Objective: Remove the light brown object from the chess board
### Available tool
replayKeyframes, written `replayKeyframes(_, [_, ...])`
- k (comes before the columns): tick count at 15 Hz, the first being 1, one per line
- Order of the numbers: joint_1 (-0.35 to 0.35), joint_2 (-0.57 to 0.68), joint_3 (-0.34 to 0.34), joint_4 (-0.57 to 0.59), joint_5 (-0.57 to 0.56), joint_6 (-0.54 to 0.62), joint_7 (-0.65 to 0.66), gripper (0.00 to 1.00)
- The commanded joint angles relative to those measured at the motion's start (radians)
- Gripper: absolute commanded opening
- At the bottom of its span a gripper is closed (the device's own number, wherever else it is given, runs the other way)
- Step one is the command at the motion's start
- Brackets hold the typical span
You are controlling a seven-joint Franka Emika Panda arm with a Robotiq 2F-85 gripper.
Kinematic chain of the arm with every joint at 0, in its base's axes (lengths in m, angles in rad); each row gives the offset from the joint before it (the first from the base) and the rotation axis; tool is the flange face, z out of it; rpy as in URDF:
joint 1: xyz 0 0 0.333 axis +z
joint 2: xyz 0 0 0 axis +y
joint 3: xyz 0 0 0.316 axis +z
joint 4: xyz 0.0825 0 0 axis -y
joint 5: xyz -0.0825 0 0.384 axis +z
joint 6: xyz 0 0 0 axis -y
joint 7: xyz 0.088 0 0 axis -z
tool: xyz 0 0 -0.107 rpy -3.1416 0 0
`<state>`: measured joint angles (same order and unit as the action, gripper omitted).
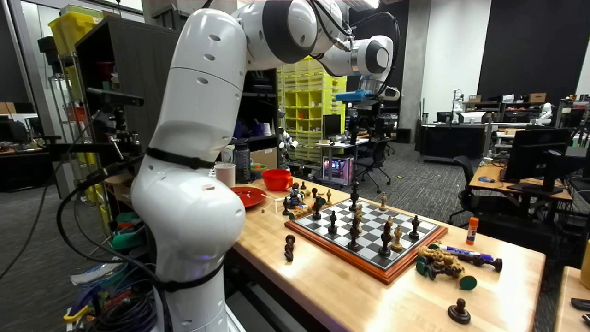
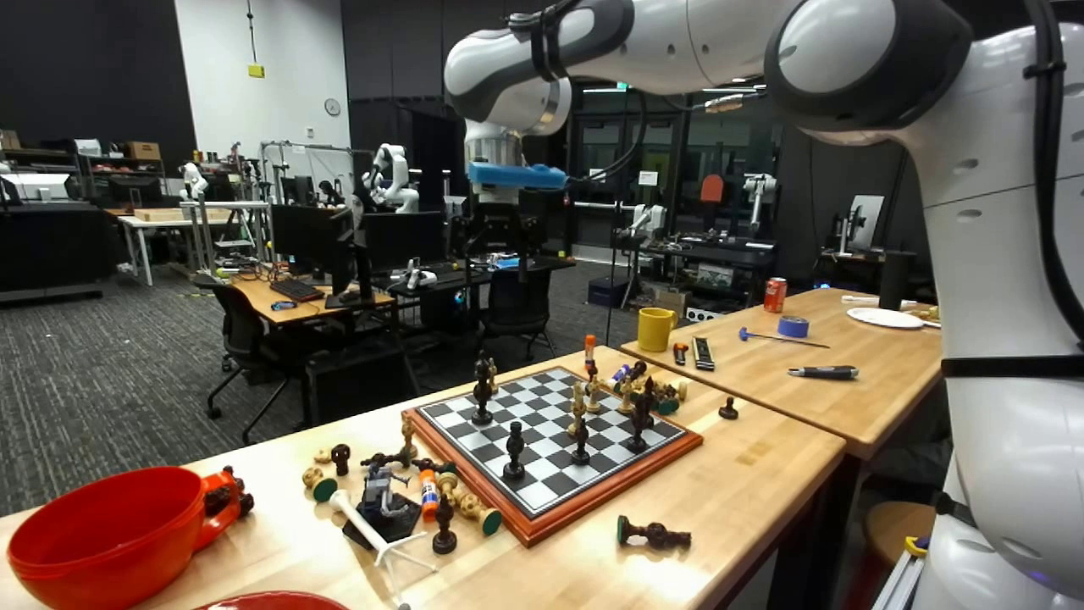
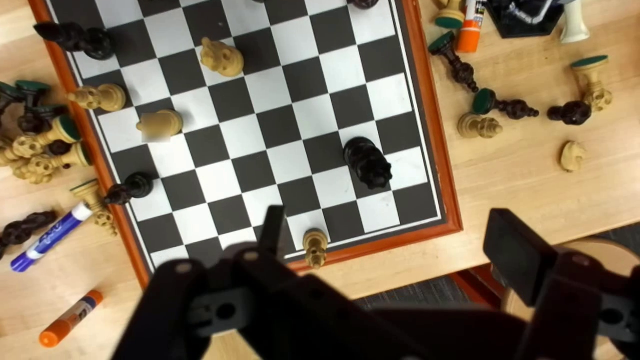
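In the wrist view, the claw (image 3: 392,235) was spread wide, its two sides well apart. Below, in the gap, a light brown chess piece (image 3: 315,247) stood on a pale edge square of the chess board (image 3: 440,150). Three other light brown chess pieces (image 3: 223,59) stood farther across the board, so four there fitted the task's words. Beyond the rim, a blue-purple marker (image 3: 51,237) and an orange glue stick (image 3: 71,318) were on the worktop (image 3: 510,175).

In an exterior view, the white robot arm (image 2: 834,51) reached over, and the claw hung well above the board; it was so dark against the dim room that its outline was hard to follow. A dark chess piece (image 2: 654,534) lay on its side near the rim, and a red handled bowl (image 2: 93,563) sat well apart from the board.

In an exterior view, mixed chess pieces (image 1: 440,258) lay heaped just beside the board, with the marker by them and the glue stick upright nearby. A dark pawn (image 1: 459,313) stood apart from the heap.
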<state>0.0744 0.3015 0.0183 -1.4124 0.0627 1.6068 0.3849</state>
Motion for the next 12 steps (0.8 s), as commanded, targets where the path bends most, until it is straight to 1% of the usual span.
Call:
replayKeyframes(1, [0.004,0.021,-0.018,-0.022,-0.018,0.127,0.039,1.0])
replayKeyframes(4, [0.004,0.06,-0.038,-0.047,-0.043,0.293,0.065,1.0])
replayKeyframes(7, [0.009,0.11,-0.069,-0.059,-0.093,0.413,0.106,1.0])
replayKeyframes(9, [0.012,0.141,-0.084,-0.057,-0.116,0.448,0.129,1.0])
replayKeyframes(12, [0.015,0.183,-0.097,-0.049,-0.127,0.467,0.149,1.0])
